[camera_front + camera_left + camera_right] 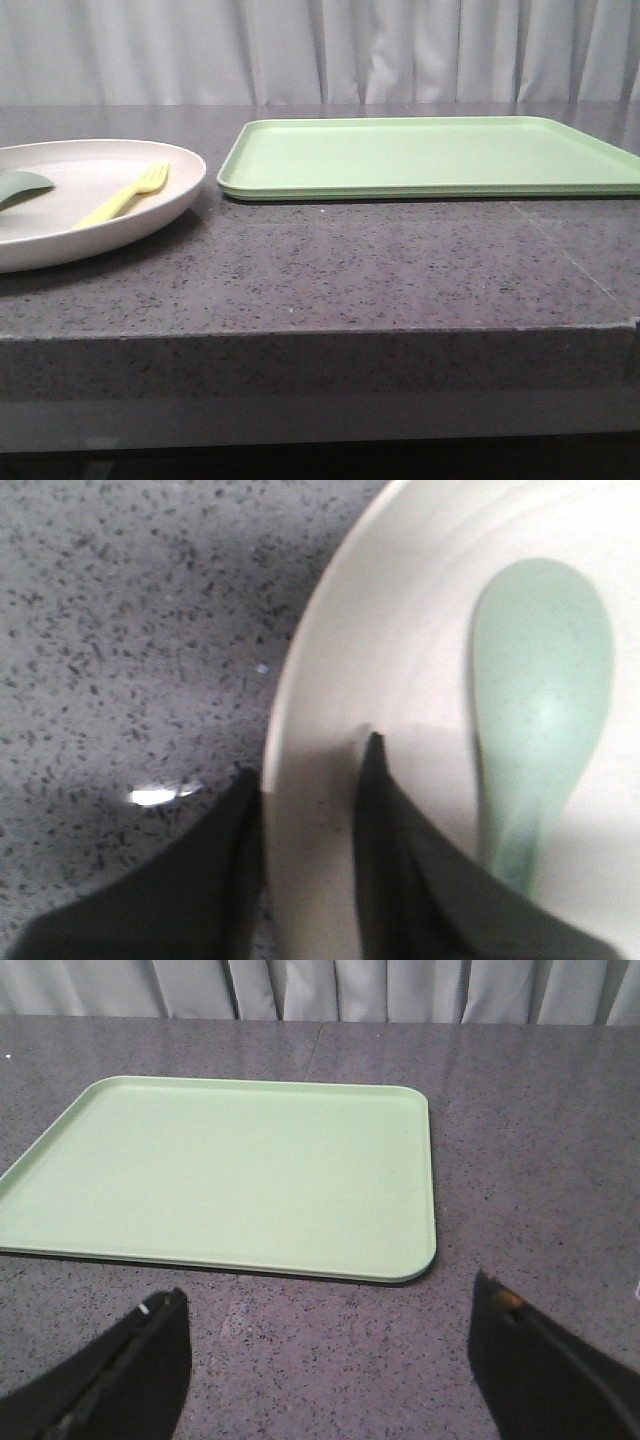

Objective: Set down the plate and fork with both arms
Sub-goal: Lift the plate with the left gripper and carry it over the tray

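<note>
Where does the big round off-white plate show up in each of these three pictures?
Front view: large round off-white plate at left edge, on the table.
Left wrist view: fills the right side, its rim between the left hand fingers.
Right wrist view: not in it.
Shared landmark: muted green spoon lying on the plate, in front and left wrist views.
</note>
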`<action>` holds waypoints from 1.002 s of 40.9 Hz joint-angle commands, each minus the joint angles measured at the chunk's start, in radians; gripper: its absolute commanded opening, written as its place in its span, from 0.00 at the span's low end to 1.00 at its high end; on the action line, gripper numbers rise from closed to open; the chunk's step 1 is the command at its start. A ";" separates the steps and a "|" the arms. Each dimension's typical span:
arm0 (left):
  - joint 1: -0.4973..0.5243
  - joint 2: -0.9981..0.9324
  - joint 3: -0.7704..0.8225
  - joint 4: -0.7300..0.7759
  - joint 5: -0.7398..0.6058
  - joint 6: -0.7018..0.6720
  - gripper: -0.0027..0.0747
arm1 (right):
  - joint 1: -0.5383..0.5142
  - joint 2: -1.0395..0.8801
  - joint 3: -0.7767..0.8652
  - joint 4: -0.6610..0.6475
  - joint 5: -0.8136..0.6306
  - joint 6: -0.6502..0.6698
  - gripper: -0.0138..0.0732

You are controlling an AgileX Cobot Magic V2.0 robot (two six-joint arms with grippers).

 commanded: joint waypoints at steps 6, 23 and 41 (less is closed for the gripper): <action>0.002 -0.026 -0.032 -0.002 -0.020 -0.009 0.01 | 0.000 0.011 -0.037 -0.004 -0.067 -0.010 0.84; 0.144 -0.026 -0.097 -0.339 0.016 0.165 0.01 | 0.000 0.011 -0.037 -0.004 -0.067 -0.010 0.84; 0.193 -0.026 -0.182 -0.687 0.037 0.316 0.01 | 0.000 0.011 -0.037 -0.004 -0.067 -0.010 0.84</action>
